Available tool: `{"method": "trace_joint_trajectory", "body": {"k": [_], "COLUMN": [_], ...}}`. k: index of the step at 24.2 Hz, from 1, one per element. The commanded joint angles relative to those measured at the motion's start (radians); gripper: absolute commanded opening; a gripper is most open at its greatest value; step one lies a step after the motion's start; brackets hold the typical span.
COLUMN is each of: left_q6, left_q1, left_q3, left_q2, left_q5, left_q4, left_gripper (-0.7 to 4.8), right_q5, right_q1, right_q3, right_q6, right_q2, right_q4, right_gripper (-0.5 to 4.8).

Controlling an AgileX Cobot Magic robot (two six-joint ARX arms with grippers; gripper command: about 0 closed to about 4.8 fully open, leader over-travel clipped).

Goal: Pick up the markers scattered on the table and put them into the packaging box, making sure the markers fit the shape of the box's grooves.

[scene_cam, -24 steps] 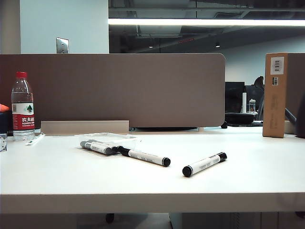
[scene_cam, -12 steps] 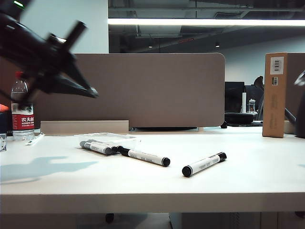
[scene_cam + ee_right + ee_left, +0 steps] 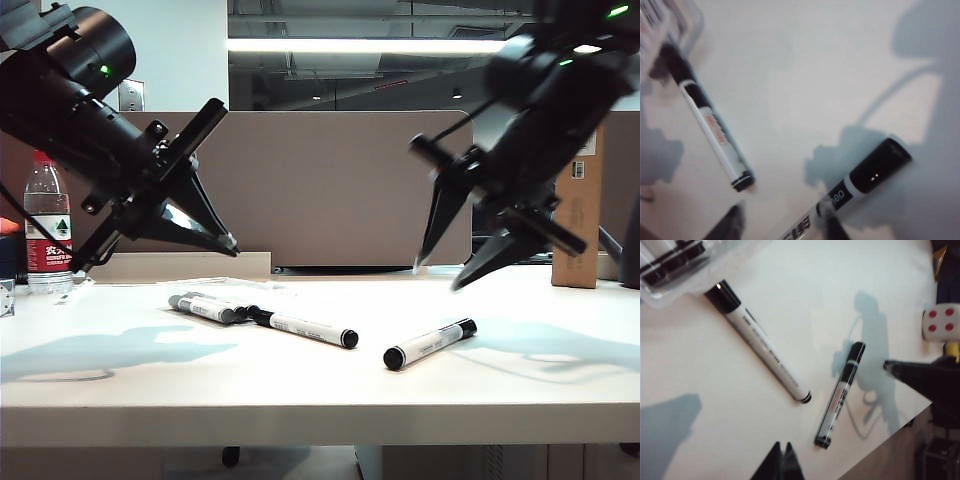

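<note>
Two markers lie loose on the white table (image 3: 120, 380): one (image 3: 305, 328) beside the clear packaging box (image 3: 235, 289), the other (image 3: 430, 343) further right. More markers (image 3: 205, 308) lie in the box; its grooves are too faint to make out. My left gripper (image 3: 230, 245) hangs shut above the box, nothing in it. In the left wrist view its tips (image 3: 782, 446) meet below both loose markers (image 3: 760, 342) (image 3: 840, 395). My right gripper (image 3: 438, 276) hovers open over the right marker (image 3: 865, 177), empty. The right wrist view shows its fingers (image 3: 735, 217) spread wide, the other marker (image 3: 710, 125) beyond.
A water bottle (image 3: 47, 225) stands at the back left and a tall brown carton (image 3: 578, 200) at the back right. A brown partition (image 3: 320, 190) closes off the rear. A white cube with red dots (image 3: 940, 322) sits near the table's edge.
Both arms have swung down into view, the left first and then the right, whose jaws now stand apart. The markers and the box have not moved.
</note>
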Motion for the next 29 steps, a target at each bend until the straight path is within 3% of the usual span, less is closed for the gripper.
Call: {"method": "trace_joint_trajectory", "body": {"k": [1,7,22,24,26,29], "left_q6": [0.11,0.213,0.287,0.287,0.287,0.287], "left_q1": [0.0,0.0,0.0,0.0,0.0,0.0], "left_q3": [0.002,0.002,0.002,0.002,0.002,0.002], "left_q2": [-0.003,-0.003,-0.003,-0.003,-0.003,-0.003], "left_q5": [0.014,0.014,0.021,0.021,0.021,0.021], "left_q4": [-0.063,-0.143,-0.228,-0.227,-0.227,-0.227], "left_gripper": [-0.04,-0.02,-0.02,-0.02,-0.02,-0.02], "right_q5": [0.156,0.283,0.29,0.291,0.295,0.34], "right_q1": [0.055,0.108,0.113,0.113,0.113,0.113], "right_q3": [0.093,0.118,0.118,0.118,0.118,0.118], "right_q6": [-0.031,-0.021,0.09,0.09,0.089,0.081], "right_q2": [0.071,0.099,0.18,0.185,0.188,0.196], "right_q4": [-0.134,-0.154,-0.12,-0.11,-0.108,-0.108], "right_gripper": [2.05,2.03,2.0,1.62,0.87,0.84]}}
